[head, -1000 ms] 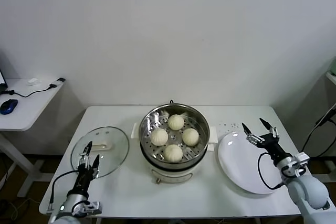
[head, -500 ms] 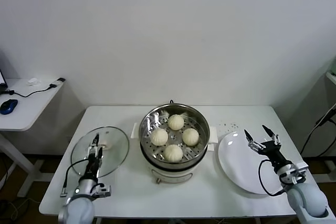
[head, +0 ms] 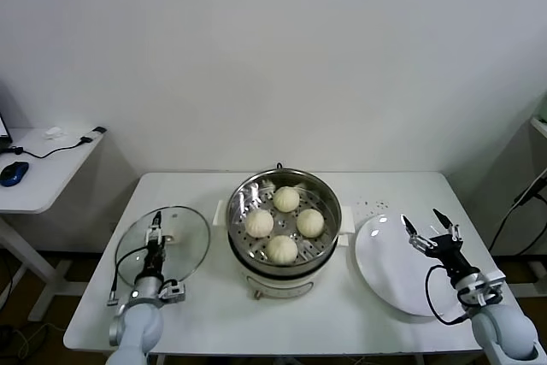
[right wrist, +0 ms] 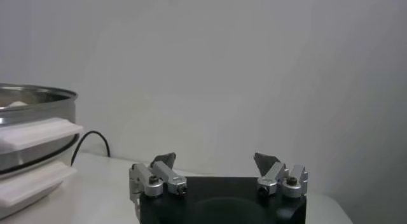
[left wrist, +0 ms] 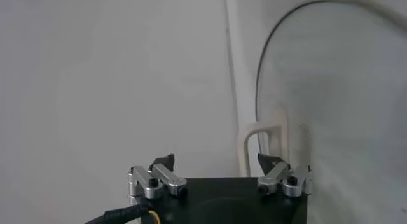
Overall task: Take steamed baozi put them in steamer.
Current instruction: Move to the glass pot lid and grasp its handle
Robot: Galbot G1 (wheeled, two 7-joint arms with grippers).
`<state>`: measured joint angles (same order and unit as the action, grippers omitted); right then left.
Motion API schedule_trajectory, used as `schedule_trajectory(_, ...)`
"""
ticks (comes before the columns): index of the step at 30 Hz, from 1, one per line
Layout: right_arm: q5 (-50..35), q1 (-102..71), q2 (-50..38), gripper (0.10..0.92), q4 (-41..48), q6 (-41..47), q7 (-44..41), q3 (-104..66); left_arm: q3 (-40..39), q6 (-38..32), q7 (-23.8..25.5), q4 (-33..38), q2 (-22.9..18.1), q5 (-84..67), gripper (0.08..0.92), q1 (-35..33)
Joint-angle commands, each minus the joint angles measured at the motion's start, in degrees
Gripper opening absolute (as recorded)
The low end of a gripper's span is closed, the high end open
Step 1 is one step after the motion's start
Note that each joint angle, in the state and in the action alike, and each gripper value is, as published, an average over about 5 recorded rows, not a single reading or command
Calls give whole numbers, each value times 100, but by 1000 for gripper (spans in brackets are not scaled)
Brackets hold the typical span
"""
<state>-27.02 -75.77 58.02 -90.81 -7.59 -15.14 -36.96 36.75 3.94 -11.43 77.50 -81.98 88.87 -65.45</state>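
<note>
All four steamed baozi (head: 285,223) are sitting inside the steamer (head: 285,191) right now, spread over the perforated tray floor – one at the far side, one left, one right, one nearest me. They're close together but I can't tell if any of them are touching. The steamer itself is standing in the middle of the white table (head: 214,318) on its white base, with white side handles (right wrist: 35,132) sticking out.

My left gripper (head: 155,226) is hovering low over the round glass lid (head: 186,244), which is lying flat on the table to the left of the steamer. Its fingers are spread apart and holding nothing; in the left wrist view the lid's white handle (left wrist: 265,135) is showing just past the fingertips (left wrist: 164,161), more in line with one finger than centred between them.

My right gripper (head: 430,228) is hanging over the flat white plate (head: 389,275) on the right side of the table, well apart from the steamer. Fingers are wide open here too – nothing in them. From the right wrist view I'm seeing the steamer's steel rim off to one side, and a black cable (right wrist: 89,142) trailing along the table behind it.
</note>
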Motion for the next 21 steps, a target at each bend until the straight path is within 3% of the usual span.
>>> schedule_trajectory(1, 118, -28, 55, 823, 62, -52, -30, -40, -117, 307, 7, -347, 74, -236, 817, 324)
schedule_trajectory(6, 206, -33, 100, 823, 111, -89, -73, -62, -139, 272, 119, -371, 128, -398, 724, 317)
schedule_trajectory(21, 303, 0, 158, 823, 174, -157, -113, -86, -157, 234, 146, -75, 286, -883, 291, 175)
